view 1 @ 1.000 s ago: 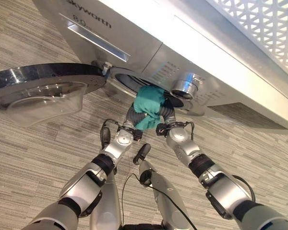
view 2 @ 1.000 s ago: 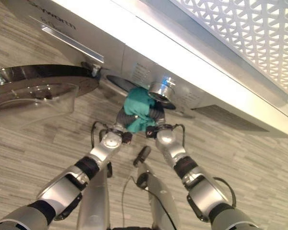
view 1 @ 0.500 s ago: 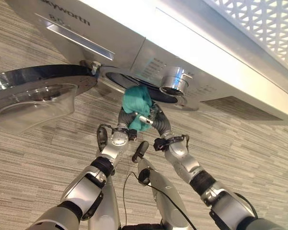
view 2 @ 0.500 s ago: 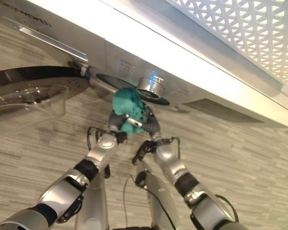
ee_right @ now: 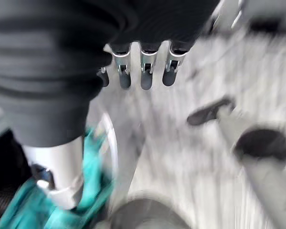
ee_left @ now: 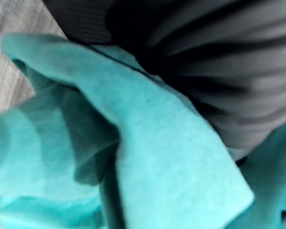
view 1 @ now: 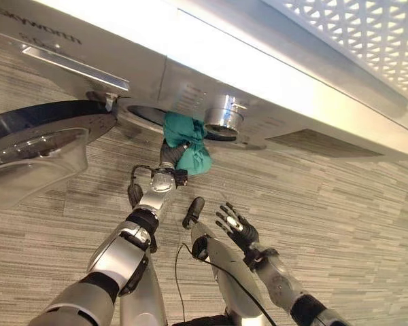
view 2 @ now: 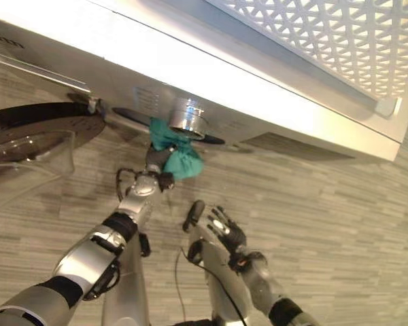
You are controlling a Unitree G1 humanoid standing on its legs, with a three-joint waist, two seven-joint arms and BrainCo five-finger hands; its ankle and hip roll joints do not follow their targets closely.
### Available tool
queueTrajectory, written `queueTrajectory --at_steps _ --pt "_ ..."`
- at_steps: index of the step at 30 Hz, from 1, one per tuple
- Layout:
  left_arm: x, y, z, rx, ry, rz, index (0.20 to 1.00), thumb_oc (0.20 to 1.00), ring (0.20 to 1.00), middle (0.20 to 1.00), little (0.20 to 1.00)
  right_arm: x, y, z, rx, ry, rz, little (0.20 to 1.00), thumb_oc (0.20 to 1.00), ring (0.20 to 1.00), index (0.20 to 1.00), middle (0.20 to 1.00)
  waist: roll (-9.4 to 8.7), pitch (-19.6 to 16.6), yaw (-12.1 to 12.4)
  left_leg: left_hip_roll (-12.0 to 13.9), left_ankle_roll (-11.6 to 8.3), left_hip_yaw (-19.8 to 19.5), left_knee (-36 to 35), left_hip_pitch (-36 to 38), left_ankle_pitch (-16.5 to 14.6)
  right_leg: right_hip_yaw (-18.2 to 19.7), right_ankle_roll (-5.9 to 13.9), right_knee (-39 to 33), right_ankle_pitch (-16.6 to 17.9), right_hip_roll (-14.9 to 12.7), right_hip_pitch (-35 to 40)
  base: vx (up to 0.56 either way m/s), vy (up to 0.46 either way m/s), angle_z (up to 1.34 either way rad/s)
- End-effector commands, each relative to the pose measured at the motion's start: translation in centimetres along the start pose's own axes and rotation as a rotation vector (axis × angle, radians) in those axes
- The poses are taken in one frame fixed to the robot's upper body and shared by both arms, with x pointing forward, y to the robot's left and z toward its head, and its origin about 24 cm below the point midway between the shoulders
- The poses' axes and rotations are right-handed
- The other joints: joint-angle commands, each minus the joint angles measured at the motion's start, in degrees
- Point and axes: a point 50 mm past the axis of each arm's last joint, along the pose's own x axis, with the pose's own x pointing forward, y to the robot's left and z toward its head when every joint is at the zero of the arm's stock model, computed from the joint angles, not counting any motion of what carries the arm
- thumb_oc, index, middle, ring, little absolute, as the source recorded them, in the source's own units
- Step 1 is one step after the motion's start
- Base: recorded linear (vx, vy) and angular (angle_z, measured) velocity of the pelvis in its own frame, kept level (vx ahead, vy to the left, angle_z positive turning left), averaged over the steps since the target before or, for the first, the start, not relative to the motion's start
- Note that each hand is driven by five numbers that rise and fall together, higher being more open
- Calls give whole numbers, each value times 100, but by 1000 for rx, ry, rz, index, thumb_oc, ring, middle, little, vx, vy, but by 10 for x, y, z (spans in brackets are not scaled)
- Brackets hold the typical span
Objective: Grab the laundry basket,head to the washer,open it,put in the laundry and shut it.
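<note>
Silver front-loading washer [view 1: 190, 61], round glass-and-chrome door [view 1: 34, 146] swung open beside its drum opening. Bunched teal cloth [view 1: 187, 146] sits at the mouth of the washer, just under the chrome dial [view 1: 223, 114]. Left hand [view 1: 168, 153] is against the cloth; fingers buried in it, holding it. Right hand [view 1: 234, 227] hangs well below the washer, fingers spread, empty.

A floor [view 1: 340, 204] of grey striped planks is being seen all around. A silver washing machine [view 1: 211, 61] is standing on it, with its round door [view 1: 41, 139] hanging wide open just above the planks.
</note>
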Motion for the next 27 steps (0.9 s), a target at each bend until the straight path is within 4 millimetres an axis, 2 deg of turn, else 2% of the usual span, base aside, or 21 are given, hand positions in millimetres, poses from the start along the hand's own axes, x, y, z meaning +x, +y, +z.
queueTrajectory --at_steps 1,4,6,8,10,11,12,14,15,16,17,18,19,20,21,22,23,27 --pt "11 -21 37 -29 -123 -58 200 200 200 200 200 9 -5 35 -62 -107 -61 1000 1000 1000 1000 1000 -232 177 114 -76 -73 333 -1003 301 413 -136 512 876 -635 -318 123 0 0 0" --pt "15 -22 49 -50 -147 -44 200 200 200 200 200 15 -10 41 -36 -123 -117 1000 1000 1000 1000 1000 -211 177 85 -98 -63 335 -964 197 387 -118 529 850 -619 -318 45 0 0 0" --pt "23 -18 70 -67 -180 -14 200 200 200 200 200 22 -3 51 -15 -162 -111 1000 1000 1000 1000 1000 -239 177 38 -88 -67 350 -970 151 384 -84 552 816 -588 -313 9 -1 15 -2" --pt "35 1 116 -47 -267 52 200 200 200 200 200 29 8 64 1 -210 -68 1000 1000 1000 1000 1000 -291 177 -41 -59 -67 374 -974 73 386 -16 590 763 -527 -308 -56 -9 38 -12" --pt "41 36 176 -15 -365 150 200 200 200 200 200 32 18 79 5 -262 -16 1000 1000 1000 1000 1000 -358 177 -178 -18 -77 405 -962 34 377 62 627 710 -461 -292 -94 -12 51 -19" --pt "38 57 214 10 -424 203 200 200 200 200 200 32 21 89 -5 -293 8 1000 1000 1000 1000 1000 -385 177 -272 5 -85 430 -948 13 371 117 648 683 -431 -282 -111 -9 52 -21" --pt "33 71 242 7 -478 232 200 200 200 200 200 32 24 96 -11 -316 23 1000 1000 1000 1000 1000 -402 177 -324 15 -88 443 -936 -14 366 147 667 651 -403 -277 -112 -3 45 -21" --pt "14 84 304 1 -630 255 200 200 200 200 200 30 29 113 -10 -375 56 1000 1000 1000 1000 1000 -377 177 -415 11 -84 473 -887 -124 348 188 728 520 -316 -269 -121 26 10 -22" --pt "0 79 333 -124 -730 205 561 561 561 561 561 26 28 114 -33 -378 68 1000 1000 1000 1000 1000 -317 175 -386 -13 -67 458 -875 -201 346 171 744 464 -313 -278 -138 65 -35 -24" --pt "-10 69 352 -244 -807 137 1000 1000 1000 1000 1000 24 27 114 -44 -374 68 1000 1000 1000 1000 1000 -275 169 -368 -42 -59 434 -873 -232 342 158 742 414 -320 -275 -135 53 -36 -19" --pt "-10 69 352 -251 -807 134 1000 1000 1000 1000 1000 23 27 115 -46 -375 65 1000 1000 1000 1000 1000 -258 174 -365 -42 -58 427 -871 -238 341 151 742 407 -317 -271 -133 40 -28 -6" --pt "-15 58 361 -260 -841 92 1000 1000 1000 1000 1000 20 24 115 -50 -370 59 1000 1000 1000 1000 1000 -222 149 -353 -67 -52 404 -885 -250 343 141 740 379 -327 -263 -128 35 -16 5" --pt "-21 51 369 -207 -875 77 1000 1000 1000 1000 1000 17 20 115 -47 -371 50 1000 1000 1000 1000 1000 -181 128 -335 -94 -41 393 -893 -270 343 119 736 358 -324 -268 -130 50 -24 7" --pt "-20 47 368 -92 -862 104 1000 1000 1000 1000 1000 14 16 116 -48 -374 38 1000 1000 1000 1000 1000 -142 99 -304 -115 -33 387 -911 -294 352 96 740 323 -319 -271 -135 42 -18 6" --pt "-15 52 363 51 -822 147 1000 1000 1000 1000 1000 12 12 117 -53 -371 32 1000 1000 1000 1000 1000 -90 81 -268 -133 -25 385 -924 -294 358 88 741 315 -314 -278 -141 27 -13 4" --pt "-15 52 364 57 -821 147 1000 1000 1000 1000 1000 12 13 117 -51 -371 33 1000 1000 1000 1000 1000 -99 82 -267 -136 -24 381 -928 -298 360 84 742 312 -314 -279 -143 0 0 0" --pt "-8 56 355 272 -759 180 1000 1000 1000 1000 1000 8 6 112 -55 -341 22 1000 1000 1000 1000 1000 -53 79 -215 -163 -13 366 -938 -315 367 77 728 320 -319 -291 -173 0 0 0" --pt "8 42 323 582 -654 152 1000 1000 1000 1000 1000 5 -1 96 -64 -264 13 1000 1000 1000 1000 1000 -10 116 -120 -188 -13 310 -894 -360 351 71 677 351 -373 -269 -221 13 -37 5"
